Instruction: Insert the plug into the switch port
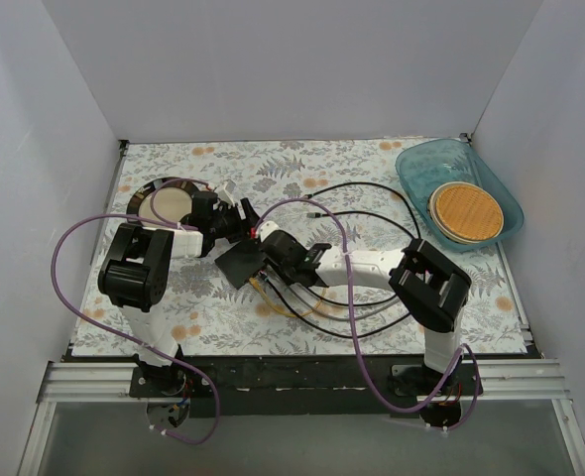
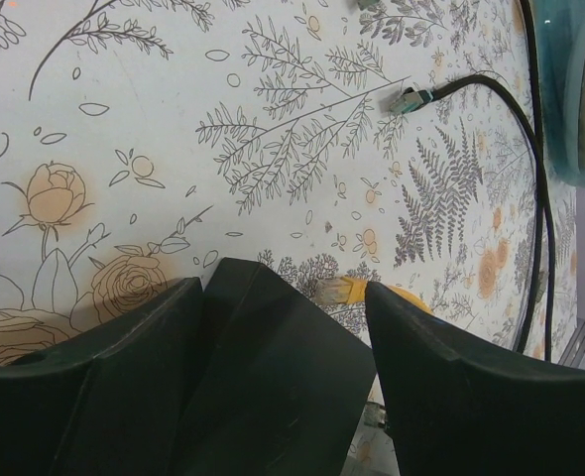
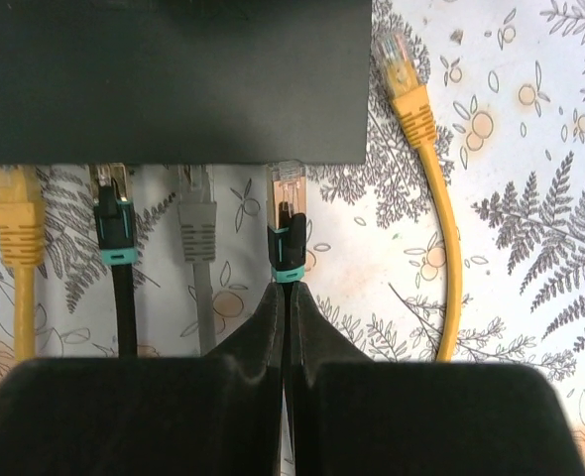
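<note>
The plug [image 3: 287, 213], metal-tipped with a black body and teal collar, is pinched in the right gripper [image 3: 288, 297]. It lies lengthwise square to the switch [image 3: 174, 79], tip at its edge. The left gripper [image 2: 281, 297] straddles the switch, jaws apart.

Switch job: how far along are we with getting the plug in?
Done: three other cables meet the switch edge. In hand: the right pincer pinches the plug, its tip at the edge, not visibly seated. The left pincer straddles the switch, open. Left: push the plug home.
</note>
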`<state>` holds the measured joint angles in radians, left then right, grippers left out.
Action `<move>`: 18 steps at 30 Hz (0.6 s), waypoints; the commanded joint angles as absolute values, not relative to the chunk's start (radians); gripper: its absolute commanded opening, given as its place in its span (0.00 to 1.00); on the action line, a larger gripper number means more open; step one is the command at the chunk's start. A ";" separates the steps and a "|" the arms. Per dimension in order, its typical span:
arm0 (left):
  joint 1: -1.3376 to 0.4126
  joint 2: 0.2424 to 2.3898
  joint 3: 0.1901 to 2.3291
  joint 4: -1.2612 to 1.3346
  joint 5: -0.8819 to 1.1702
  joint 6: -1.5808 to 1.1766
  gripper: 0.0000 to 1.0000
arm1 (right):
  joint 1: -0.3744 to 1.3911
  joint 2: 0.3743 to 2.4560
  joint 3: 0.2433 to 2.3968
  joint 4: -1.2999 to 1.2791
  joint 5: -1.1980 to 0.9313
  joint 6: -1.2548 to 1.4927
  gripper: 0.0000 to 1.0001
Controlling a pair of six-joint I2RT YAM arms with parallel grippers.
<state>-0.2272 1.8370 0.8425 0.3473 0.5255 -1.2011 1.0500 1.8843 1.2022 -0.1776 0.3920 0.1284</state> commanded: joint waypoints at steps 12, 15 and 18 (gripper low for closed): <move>-0.235 1.870 0.825 0.256 0.537 -1.187 0.69 | 1.071 1.853 1.164 -0.167 0.400 0.158 0.01; -0.233 1.870 0.827 0.256 0.538 -1.187 0.69 | 1.071 1.879 1.181 -0.178 0.402 0.160 0.01; -0.233 1.868 0.827 0.256 0.541 -1.186 0.69 | 1.071 1.894 1.192 -0.182 0.399 0.163 0.01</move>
<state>-0.2256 1.8385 0.8425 0.3508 0.5354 -1.2011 1.0634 1.8664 1.1503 -0.1802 0.3935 0.1471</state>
